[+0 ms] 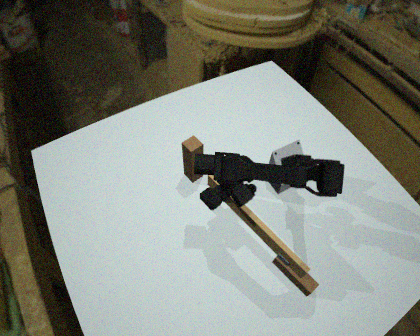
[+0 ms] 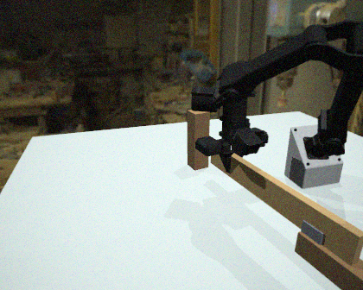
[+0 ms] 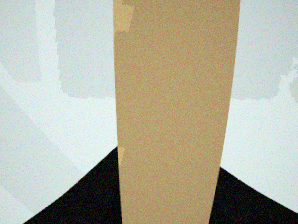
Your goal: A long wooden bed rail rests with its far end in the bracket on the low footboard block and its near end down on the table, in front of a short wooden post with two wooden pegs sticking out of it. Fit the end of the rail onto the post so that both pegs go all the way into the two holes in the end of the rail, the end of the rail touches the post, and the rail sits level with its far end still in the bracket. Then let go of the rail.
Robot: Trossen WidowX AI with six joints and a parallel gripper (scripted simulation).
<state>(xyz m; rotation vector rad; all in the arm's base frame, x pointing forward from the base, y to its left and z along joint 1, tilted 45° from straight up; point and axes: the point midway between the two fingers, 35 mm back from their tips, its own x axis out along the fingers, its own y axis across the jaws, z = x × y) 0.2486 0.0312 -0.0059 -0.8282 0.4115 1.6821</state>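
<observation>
The gripper [image 2: 228, 159] is clamped on the rail [image 2: 286, 200], its near end still low and just short of the post [image 2: 198, 139] mid-desk; seating and release remain.

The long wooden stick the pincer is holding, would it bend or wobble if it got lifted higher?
Probably no bending: the rail looks like straight, solid wood. It may swing, since the pincer grips only near one end. Its far end sits in the bracket, which likely steadies it.
</observation>
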